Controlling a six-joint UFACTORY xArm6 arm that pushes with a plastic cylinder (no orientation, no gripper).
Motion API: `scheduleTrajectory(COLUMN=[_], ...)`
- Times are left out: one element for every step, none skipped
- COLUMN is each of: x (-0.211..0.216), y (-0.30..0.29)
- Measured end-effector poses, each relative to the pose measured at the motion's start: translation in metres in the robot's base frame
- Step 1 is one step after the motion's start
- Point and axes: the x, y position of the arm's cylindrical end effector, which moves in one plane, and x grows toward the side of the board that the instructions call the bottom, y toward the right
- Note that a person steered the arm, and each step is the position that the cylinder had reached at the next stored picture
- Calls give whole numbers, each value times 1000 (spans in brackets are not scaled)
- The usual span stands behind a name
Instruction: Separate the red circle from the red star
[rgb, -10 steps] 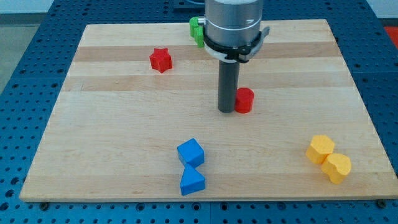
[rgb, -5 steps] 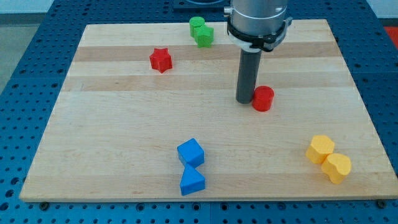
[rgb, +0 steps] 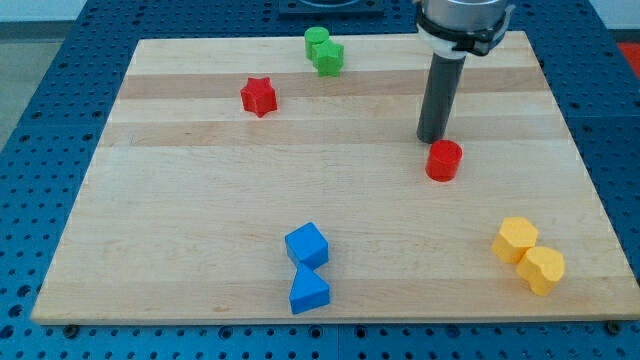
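Note:
The red circle (rgb: 443, 160) lies on the wooden board (rgb: 200, 200) right of centre. The red star (rgb: 258, 96) lies at the upper left, far from the circle. My tip (rgb: 433, 139) stands just above and slightly left of the red circle, close to or touching its upper left edge.
Two green blocks (rgb: 324, 49) sit together at the view's top centre. A blue cube (rgb: 306, 245) and a blue triangle (rgb: 308, 291) sit together at the bottom centre. Two yellow blocks (rgb: 528, 254) sit together at the lower right.
My tip has moved to the view's right and slightly up, pushing the red circle to the right, farther from the red star. The other blocks have not moved.

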Motion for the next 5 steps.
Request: scheduleTrajectory(x=[4,19,36,58,76], y=[1,2,2,2,2])
